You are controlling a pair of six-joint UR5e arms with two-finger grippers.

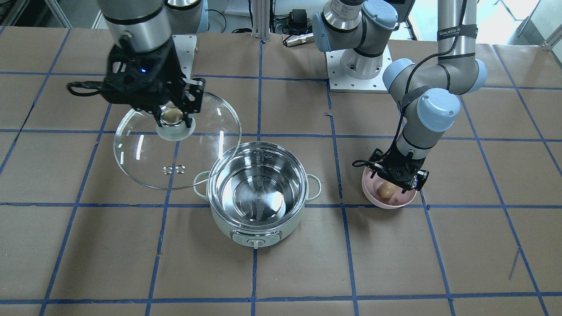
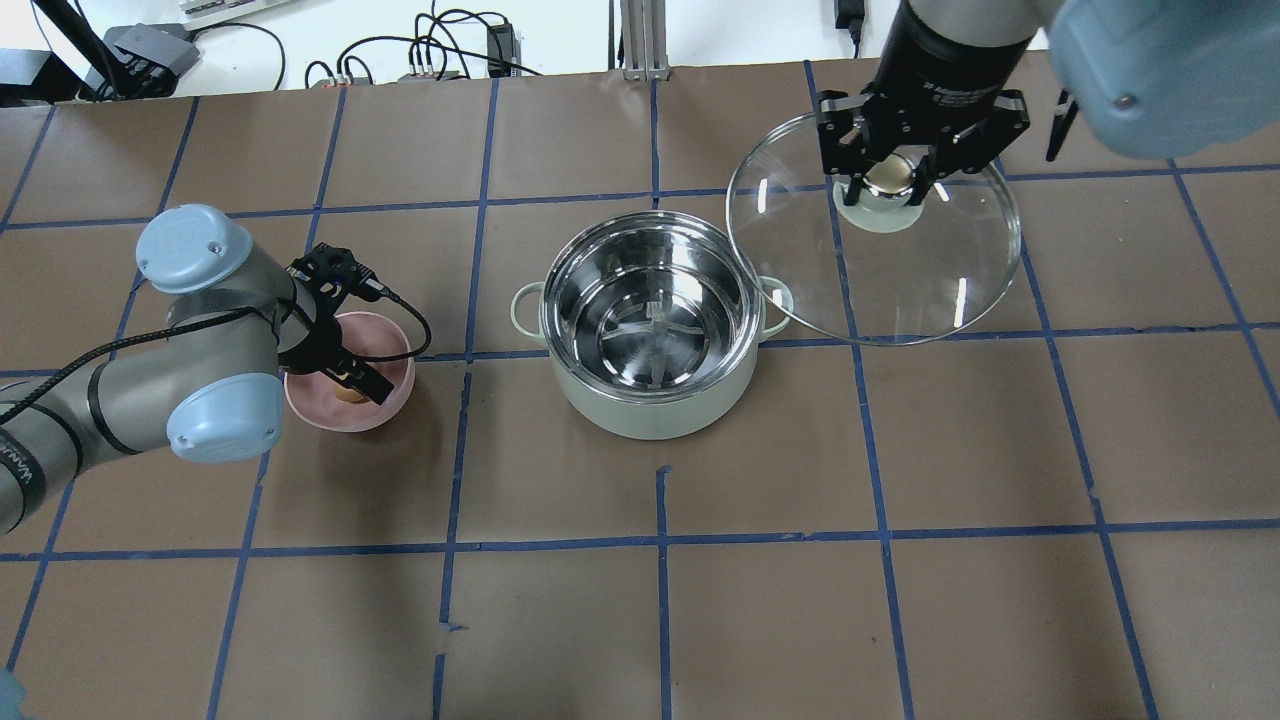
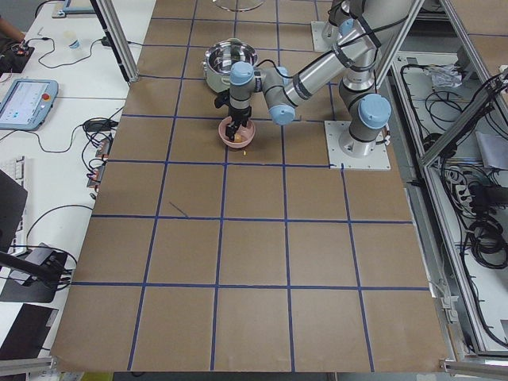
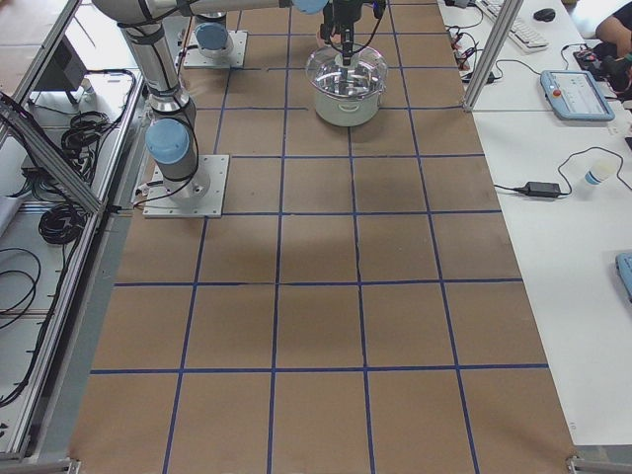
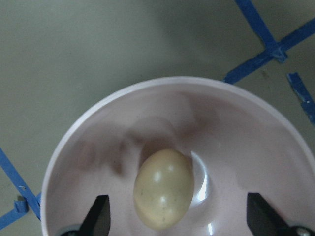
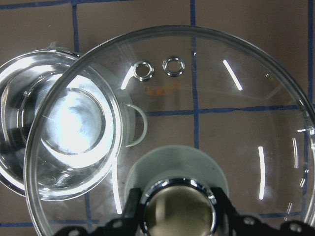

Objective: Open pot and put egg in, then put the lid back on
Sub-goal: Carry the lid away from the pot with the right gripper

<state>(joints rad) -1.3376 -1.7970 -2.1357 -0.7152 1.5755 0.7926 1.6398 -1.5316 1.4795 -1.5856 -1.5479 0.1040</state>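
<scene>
overhead exterior view is showing the pot (image 2: 650,415) standing uncovered at the frame's centre, its steel inside showing. the right gripper (image 2: 893,182) is squeezing the knob (image 2: 891,174) of the lid (image 2: 900,290), which is hanging at upper right, its edge overlapping the pot's rim. in the left wrist view the egg (image 5: 164,189) is lying at bottom centre inside the pink bowl (image 5: 88,142), and the left gripper (image 5: 180,221) is hanging with fingers (image 5: 101,219) spread wide either side, not touching it.
</scene>
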